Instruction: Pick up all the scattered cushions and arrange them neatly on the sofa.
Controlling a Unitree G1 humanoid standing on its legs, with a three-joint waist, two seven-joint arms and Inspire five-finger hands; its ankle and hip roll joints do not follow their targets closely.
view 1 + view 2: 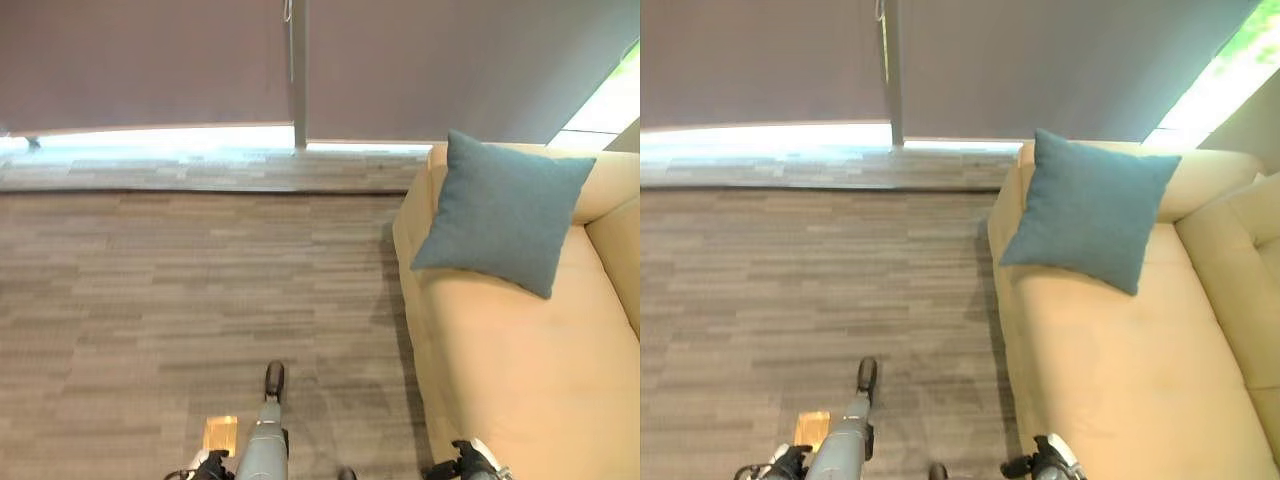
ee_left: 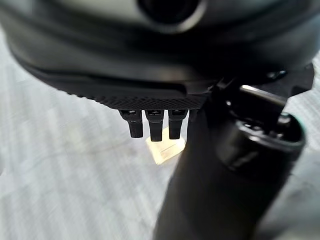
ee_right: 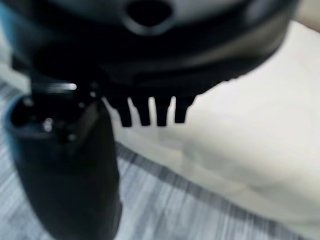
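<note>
A square blue-grey fabric cushion (image 1: 503, 210) leaned against the arm end of the cream sofa (image 1: 520, 390). It looked soft and light — best grabbed by a corner. The left hand (image 2: 155, 122) and the right hand (image 3: 150, 111) held nothing, fingers straight.

We see 1 blue cushion (image 1: 505, 208) propped on the beige sofa (image 1: 520, 370), which stands on the wood-plank floor (image 1: 180, 290).
</note>
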